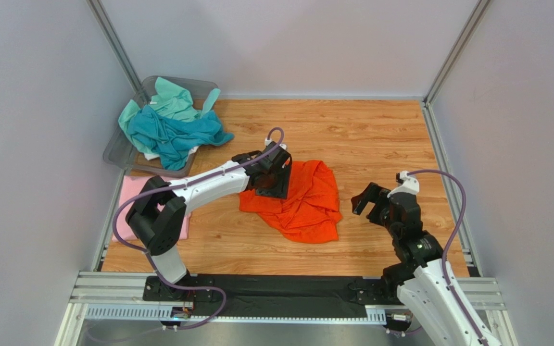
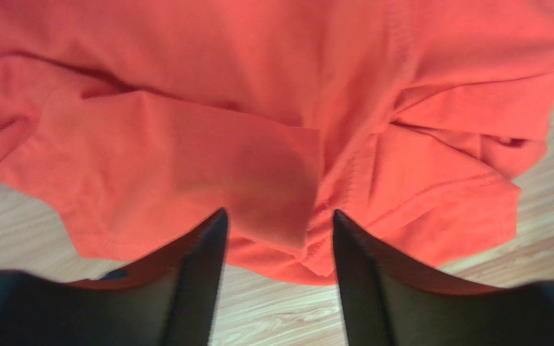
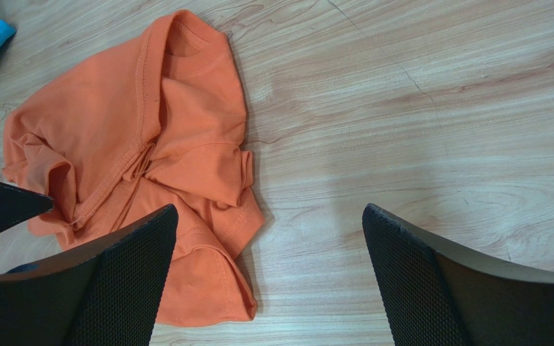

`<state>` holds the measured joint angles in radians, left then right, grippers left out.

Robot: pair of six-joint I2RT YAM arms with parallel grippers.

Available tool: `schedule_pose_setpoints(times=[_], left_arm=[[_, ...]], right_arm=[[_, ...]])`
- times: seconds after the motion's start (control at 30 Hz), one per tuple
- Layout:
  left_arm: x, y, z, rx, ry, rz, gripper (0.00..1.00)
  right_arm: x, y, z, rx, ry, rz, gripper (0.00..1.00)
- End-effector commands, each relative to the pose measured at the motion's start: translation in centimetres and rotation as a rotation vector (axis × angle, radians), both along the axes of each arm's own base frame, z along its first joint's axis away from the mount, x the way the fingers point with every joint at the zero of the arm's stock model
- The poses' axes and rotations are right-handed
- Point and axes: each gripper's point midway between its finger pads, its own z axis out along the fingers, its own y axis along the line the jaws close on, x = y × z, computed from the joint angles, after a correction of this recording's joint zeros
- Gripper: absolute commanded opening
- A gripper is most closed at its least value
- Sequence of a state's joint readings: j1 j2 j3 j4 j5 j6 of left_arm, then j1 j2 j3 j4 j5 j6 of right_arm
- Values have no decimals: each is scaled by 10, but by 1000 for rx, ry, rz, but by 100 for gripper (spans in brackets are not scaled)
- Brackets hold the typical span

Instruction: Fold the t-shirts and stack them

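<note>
Left tool (image 2: 278, 215) parted astride orange t-shirt (image 1: 309, 202), right tool (image 3: 269, 210) released, grey bin (image 1: 116, 150) far left

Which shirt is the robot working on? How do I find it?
Look at the middle of the wooden table. A crumpled t-shirt lies there under the left gripper. It alone is orange, unlike the teal shirt, mint shirt and pink shirt.

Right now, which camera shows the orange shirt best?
Right wrist: the orange shirt is large, nearly whole, collar visible. The top view shows it small, partly under the left arm; the left wrist, only close-up folds.
</note>
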<state>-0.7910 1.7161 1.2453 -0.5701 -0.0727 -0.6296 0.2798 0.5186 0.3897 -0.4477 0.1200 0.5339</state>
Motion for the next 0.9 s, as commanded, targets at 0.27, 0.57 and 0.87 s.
schedule_pose_setpoints(times=[0.27, 0.57, 0.87], left_arm=[[3, 30, -8, 125, -24, 87, 17], [3, 29, 6, 59, -87, 89, 0], [-8, 110, 50, 147, -307, 281, 0]], right_arm=[[3, 4, 5, 9, -30, 20, 100], [2, 2, 7, 7, -37, 14, 100], [4, 15, 8, 29, -55, 82, 100]])
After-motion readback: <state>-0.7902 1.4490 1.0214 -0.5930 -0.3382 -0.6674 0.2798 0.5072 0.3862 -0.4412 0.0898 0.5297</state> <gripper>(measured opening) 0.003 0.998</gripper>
